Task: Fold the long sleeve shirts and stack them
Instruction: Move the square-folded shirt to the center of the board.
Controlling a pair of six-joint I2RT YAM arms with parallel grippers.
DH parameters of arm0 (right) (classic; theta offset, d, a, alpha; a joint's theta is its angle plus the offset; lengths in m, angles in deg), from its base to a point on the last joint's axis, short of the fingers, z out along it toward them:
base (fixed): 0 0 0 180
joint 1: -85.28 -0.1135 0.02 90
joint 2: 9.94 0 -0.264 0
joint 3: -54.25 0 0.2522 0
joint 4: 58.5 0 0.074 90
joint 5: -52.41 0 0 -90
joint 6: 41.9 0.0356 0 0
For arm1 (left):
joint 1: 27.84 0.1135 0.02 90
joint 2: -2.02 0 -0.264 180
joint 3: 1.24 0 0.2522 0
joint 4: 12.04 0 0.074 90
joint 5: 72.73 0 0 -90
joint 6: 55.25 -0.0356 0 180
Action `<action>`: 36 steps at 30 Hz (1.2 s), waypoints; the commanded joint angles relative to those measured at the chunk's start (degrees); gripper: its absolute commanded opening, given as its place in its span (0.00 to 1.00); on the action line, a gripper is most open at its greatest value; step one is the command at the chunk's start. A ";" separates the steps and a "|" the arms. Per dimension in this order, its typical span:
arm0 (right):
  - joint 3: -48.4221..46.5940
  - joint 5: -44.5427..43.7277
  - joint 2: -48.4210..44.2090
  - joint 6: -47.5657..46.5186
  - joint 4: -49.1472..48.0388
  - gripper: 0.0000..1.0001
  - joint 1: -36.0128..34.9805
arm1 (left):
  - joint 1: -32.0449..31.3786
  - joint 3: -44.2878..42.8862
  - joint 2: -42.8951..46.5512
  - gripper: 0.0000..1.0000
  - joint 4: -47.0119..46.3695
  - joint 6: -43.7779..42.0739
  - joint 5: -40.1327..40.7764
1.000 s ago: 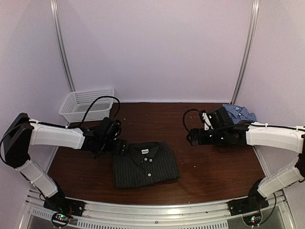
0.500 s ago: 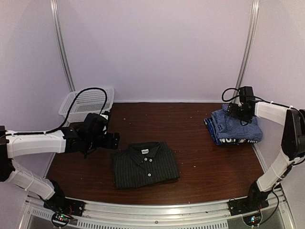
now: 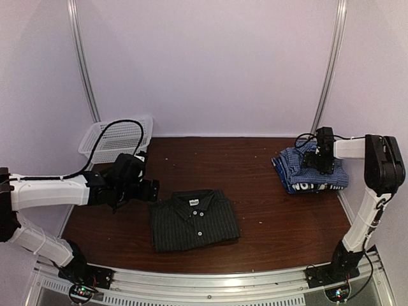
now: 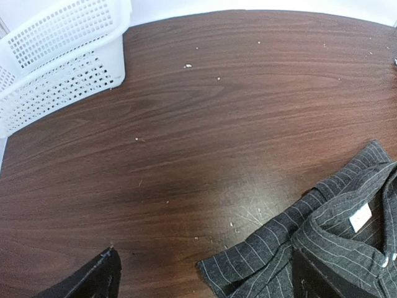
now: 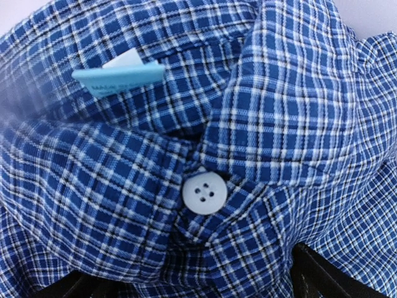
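The left gripper (image 3: 152, 189) is open, its two dark fingers (image 4: 93, 282) spread wide and holding nothing. It hovers low over the bare wooden table (image 3: 255, 185), just beside the left edge of the black shirt (image 3: 194, 220). In the left wrist view, one corner of that shirt and its collar reach in between the fingers from the right, but nothing is pinched. The black shirt lies folded into a neat rectangle near the front middle of the table, collar up, pale buttons showing down the front. A white basket (image 3: 118, 137) sits behind the left arm in the far left corner. The right gripper (image 3: 320, 160) is also open. It points down, very close over the stack at the far right of the table. Its fingers (image 5: 322, 276) are wide apart on either side of the collar of the check shirt (image 5: 124, 167), with a white button (image 5: 205, 192) and a pale blue label (image 5: 118, 77) in close view. Whether the fingers touch the cloth cannot be told. The check shirt is the top of the stack, and under it, at the near edge, a navy shirt (image 3: 312, 187) with white lettering peeks out. The task looks well along: the stack holds at least two folded shirts, and the black shirt is folded but lies well apart from them. What seems left is to carry the black shirt across and lay it on the stack. No other shirt is in sight.
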 commanded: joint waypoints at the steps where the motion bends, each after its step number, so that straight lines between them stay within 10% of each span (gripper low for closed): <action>1: 3.00 6.74 1.57 -1.24 0.65 0.96 -4.31 | 0.18 0.53 -1.52 0.98 -0.87 0.64 0.84; 26: 12.55 8.67 -27.68 3.83 2.43 0.97 -29.76 | 0.18 16.52 5.91 0.98 -11.18 14.53 -22.63; 36: 15.25 20.10 -18.55 11.41 -7.12 0.95 -44.20 | 0.20 19.57 4.85 0.98 -14.27 19.71 -27.59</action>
